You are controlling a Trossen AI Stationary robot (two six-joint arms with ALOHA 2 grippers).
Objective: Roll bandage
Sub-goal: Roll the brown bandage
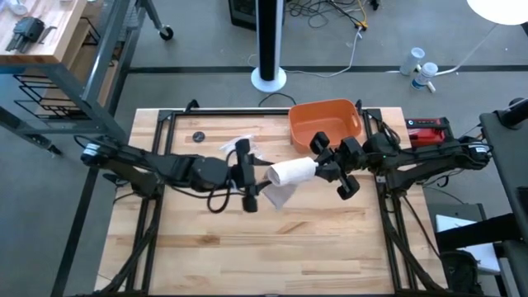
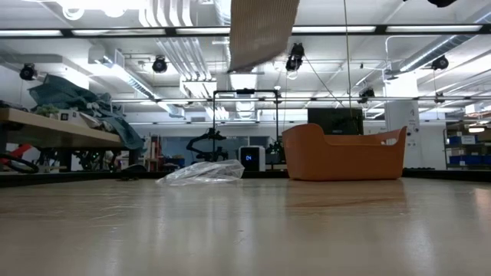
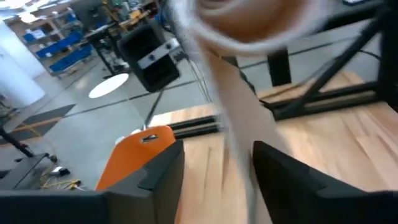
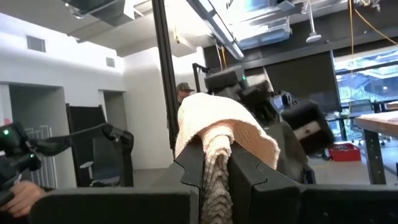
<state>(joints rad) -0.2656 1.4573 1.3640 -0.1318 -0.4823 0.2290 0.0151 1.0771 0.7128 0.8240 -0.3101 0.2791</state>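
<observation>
Dark fingers (image 4: 214,168) of the right gripper (image 1: 323,165) pinch the bandage (image 1: 293,172), clamped shut on its rolled end above the bench (image 1: 272,247), just in front of the orange tub (image 1: 324,124). From the roll a loose tail (image 3: 239,134) hangs between the parted fingers of the left gripper (image 1: 261,183), apparently untouched. Behind the bandage, beside the tub, lies a clear wrapper (image 2: 202,172).

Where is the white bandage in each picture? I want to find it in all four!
High view: the bandage is mid-table, between the two grippers.
Low view: its loose strip hangs from the top edge.
Left wrist view: roll at top, strip running down between the fingers.
Right wrist view: draped over and clamped between the fingers.
Shared landmark: the orange tub, though not in the right wrist view.
</observation>
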